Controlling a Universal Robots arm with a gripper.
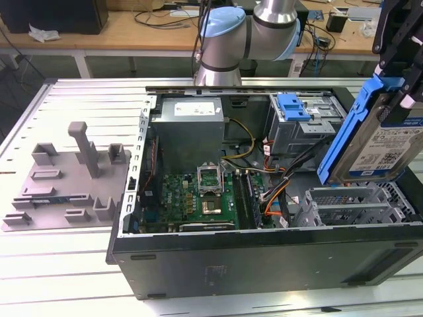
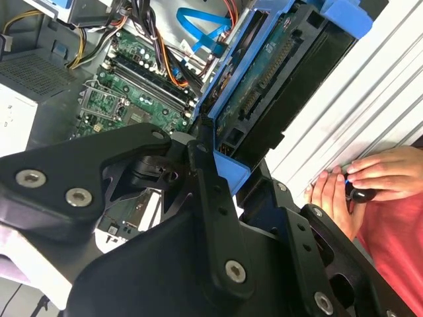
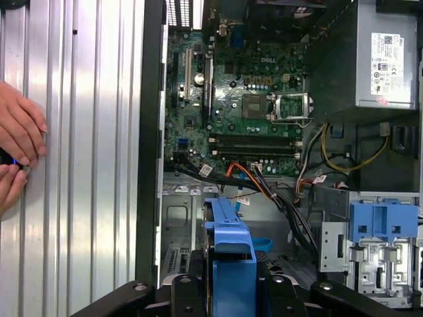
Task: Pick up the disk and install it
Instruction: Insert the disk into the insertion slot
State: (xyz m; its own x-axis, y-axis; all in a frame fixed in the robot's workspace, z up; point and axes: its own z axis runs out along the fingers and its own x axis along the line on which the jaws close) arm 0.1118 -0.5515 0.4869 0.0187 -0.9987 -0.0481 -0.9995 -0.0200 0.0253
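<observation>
Tool [image 2: 232, 168] clamped tight on the disk [image 1: 382, 142], gripping its blue frame. Disk held tilted in the air above the open computer case [image 1: 218, 264], at the exterior view's right end, over the grey drive cage [image 1: 357, 205]. A hand [image 3: 20, 132] rests on the worktop [image 3: 86, 198].

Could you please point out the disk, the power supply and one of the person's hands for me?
disk [image 1: 390, 148]: exterior view, on its white-and-blue label.
power supply [image 1: 188, 139]: exterior view, on its plain grey face.
hand [image 3: 20, 125]: first wrist view, on its fingers.
</observation>
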